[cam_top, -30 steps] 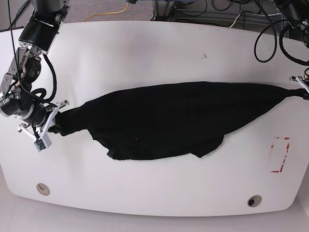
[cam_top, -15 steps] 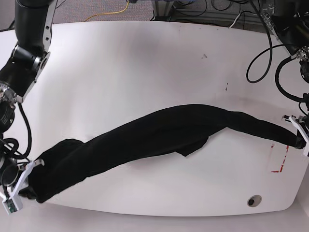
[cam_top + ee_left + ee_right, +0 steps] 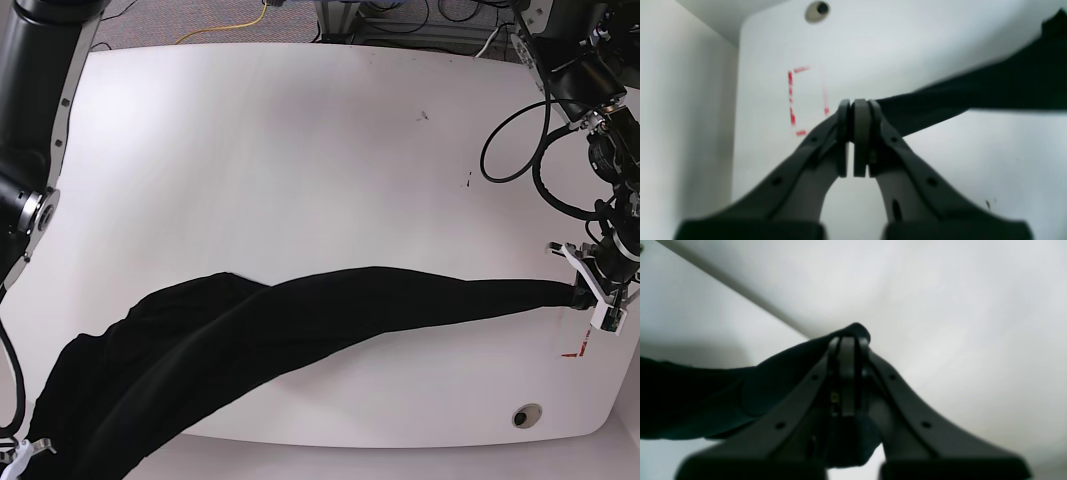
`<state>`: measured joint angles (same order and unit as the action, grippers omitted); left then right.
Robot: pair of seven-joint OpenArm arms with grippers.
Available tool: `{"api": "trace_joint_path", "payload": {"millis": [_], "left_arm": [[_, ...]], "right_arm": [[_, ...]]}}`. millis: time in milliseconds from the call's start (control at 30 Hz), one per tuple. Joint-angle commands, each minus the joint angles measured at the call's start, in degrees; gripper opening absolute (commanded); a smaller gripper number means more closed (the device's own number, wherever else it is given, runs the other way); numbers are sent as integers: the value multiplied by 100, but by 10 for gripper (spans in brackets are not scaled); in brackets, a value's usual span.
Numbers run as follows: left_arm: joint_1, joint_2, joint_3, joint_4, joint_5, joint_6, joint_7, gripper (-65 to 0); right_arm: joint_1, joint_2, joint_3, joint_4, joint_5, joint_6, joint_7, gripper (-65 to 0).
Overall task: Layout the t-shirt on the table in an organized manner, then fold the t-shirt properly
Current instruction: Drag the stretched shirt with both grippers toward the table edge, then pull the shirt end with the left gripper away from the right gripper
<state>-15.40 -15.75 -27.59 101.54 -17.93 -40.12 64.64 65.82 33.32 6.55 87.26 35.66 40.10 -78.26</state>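
The black t-shirt (image 3: pixel 300 320) is stretched into a long bunched band across the front of the white table (image 3: pixel 300 150). Its wide end spills past the front-left corner. My left gripper (image 3: pixel 583 293) is shut on the shirt's thin right end, just above the red tape outline (image 3: pixel 578 349). The left wrist view shows those fingertips (image 3: pixel 857 106) pressed together on the cloth (image 3: pixel 973 96). My right gripper (image 3: pixel 848 340) is shut on the shirt's other end (image 3: pixel 706 396), at the bottom-left corner of the base view, beyond the table edge. No print shows.
A round grommet hole (image 3: pixel 526 415) sits near the front right edge, also seen in the left wrist view (image 3: pixel 816 11). The red tape rectangle (image 3: pixel 806 100) lies beside my left gripper. Cables (image 3: pixel 520 150) loop off the left arm. Bare white tabletop fills the far half.
Both grippers have pulled the shirt toward the table's front edge. The right gripper went past the front-left corner and nearly out of the base view. The left gripper moved forward and slightly inward.
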Motion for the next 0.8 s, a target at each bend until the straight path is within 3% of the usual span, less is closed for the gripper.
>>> {"api": "trace_joint_path", "payload": {"millis": [0,500,767], "left_arm": [[-109,111,47,101,-57,12,37,-650],[630,1131,997,93,-48,12,46,-650],[744,1122,953,93,-48,12,46,-650]], "right_arm": [[754,66,-237,-133,-10,-10,164,-650],[898,-453,-1107,-915,-19,-10,358,-650],[898,-453,-1310,-915,-19,-10,490,-650]]}}
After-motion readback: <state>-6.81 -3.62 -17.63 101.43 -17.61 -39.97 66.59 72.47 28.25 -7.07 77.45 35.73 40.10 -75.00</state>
